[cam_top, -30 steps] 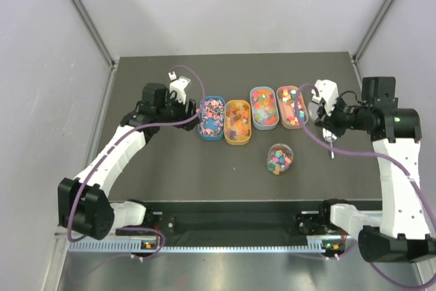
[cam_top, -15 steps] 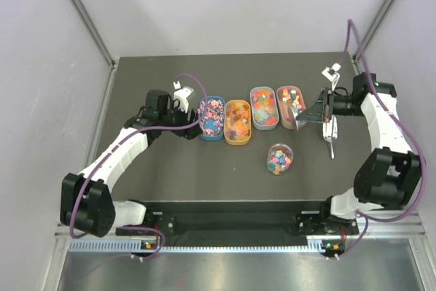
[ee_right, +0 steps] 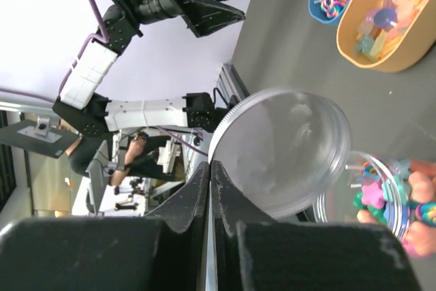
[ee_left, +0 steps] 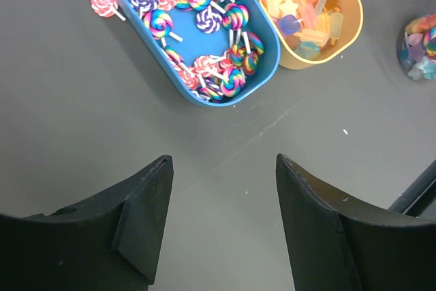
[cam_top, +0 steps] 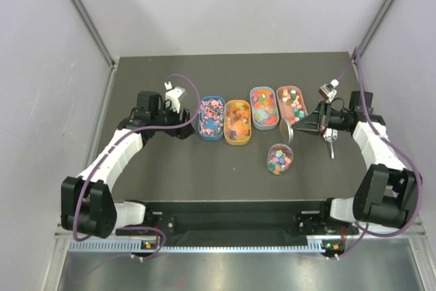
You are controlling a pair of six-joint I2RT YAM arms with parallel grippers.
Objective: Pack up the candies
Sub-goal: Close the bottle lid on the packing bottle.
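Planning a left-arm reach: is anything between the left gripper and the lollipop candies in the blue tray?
Nothing visible. Only bare table lies between the open left gripper and the blue tray. The tray's own low wall is all that fronts the lollipop candies.

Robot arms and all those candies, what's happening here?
The robot is packing sweets into a jar. The right tool pinches a clear round lid by its edge and holds it close to the open jar, which has candies in it. The left tool is open and empty, hovering over the table beside the blue tray of lollipop sweets. A silver scoop lies on the table near the right arm.
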